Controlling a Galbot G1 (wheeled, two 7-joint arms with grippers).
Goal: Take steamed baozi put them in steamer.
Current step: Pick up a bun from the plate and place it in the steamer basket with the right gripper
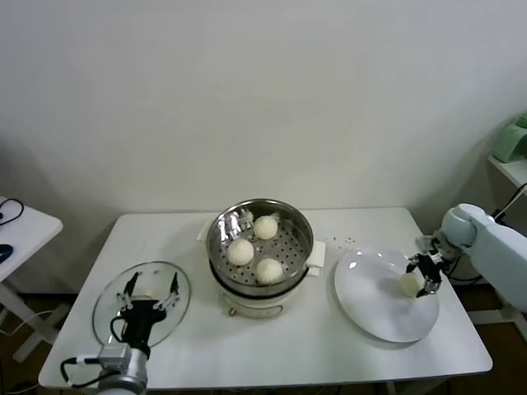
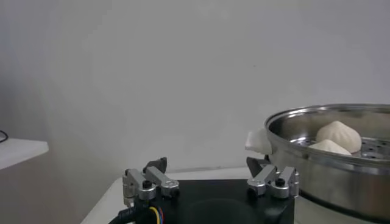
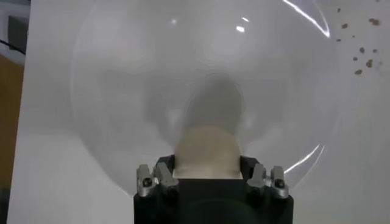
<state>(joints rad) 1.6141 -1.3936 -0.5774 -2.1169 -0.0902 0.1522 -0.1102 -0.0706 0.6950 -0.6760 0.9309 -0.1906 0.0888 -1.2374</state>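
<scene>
- Pinching the last baozi (image 1: 411,284) on the white plate (image 1: 370,309), my right gripper (image 1: 425,278) has its fingers (image 3: 163,176) pressed against the bun's two sides; the right wrist view shows the dough filling the gap between them.
- I judge the grip sits low on the bun so the soft dough is cradled, not squashed at its top.
- That bun rests on the side of the plate away from the steamer (image 1: 259,243), so I reach it from the counter's (image 1: 313,346) right edge.
- Three baozi (image 1: 240,251) already lie on the perforated floor of the steamer, spaced apart, with a bare patch toward its right side; I would aim the fourth there so none touch.
- My left gripper (image 1: 149,290) hangs over the glass lid (image 1: 111,317) at the counter's left front, its fingers (image 2: 148,181) spread wide and holding nothing, out of the way of the steamer.
- Next comes a straight lift clear of the plate; the risk I see is the bun slipping or denting if I squeeze unevenly.
- Small dark crumbs (image 1: 346,240) dot the counter between steamer and plate.
</scene>
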